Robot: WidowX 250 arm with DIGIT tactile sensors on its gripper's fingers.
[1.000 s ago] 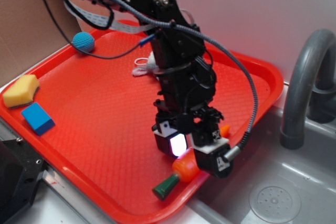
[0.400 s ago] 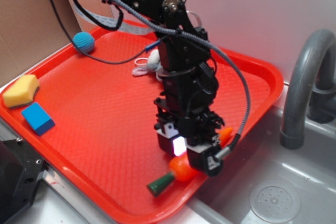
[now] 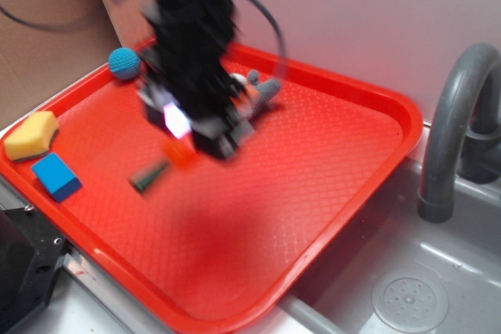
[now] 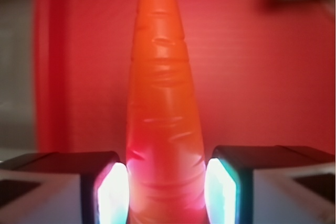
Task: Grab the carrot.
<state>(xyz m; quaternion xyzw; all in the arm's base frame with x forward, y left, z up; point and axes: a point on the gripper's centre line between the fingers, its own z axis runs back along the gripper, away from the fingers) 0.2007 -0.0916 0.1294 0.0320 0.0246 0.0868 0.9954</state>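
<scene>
The carrot [image 3: 178,154] is orange and ridged, with a dark green stem [image 3: 149,177] pointing down-left. It hangs over the left middle of the red tray [image 3: 391,107], blurred by motion. My gripper [image 3: 188,134] is shut on its thick end. In the wrist view the carrot [image 4: 165,103] runs straight up the middle, tip away from me. The gripper [image 4: 165,190] clamps it, with both lit pads [image 4: 113,192] pressed against its sides. The arm itself is a dark blur in the exterior view.
A grey plush toy [image 3: 262,93] lies at the tray's back. A blue ball [image 3: 124,62] sits in the back-left corner. A yellow sponge [image 3: 31,134] and a blue block [image 3: 56,175] lie at the left. A sink [image 3: 409,301] with a grey faucet [image 3: 450,131] is to the right.
The gripper closed on the carrot at the tray's front right edge, then lifted and swung it fast toward the left middle. The plush toy behind the arm is now partly uncovered.
</scene>
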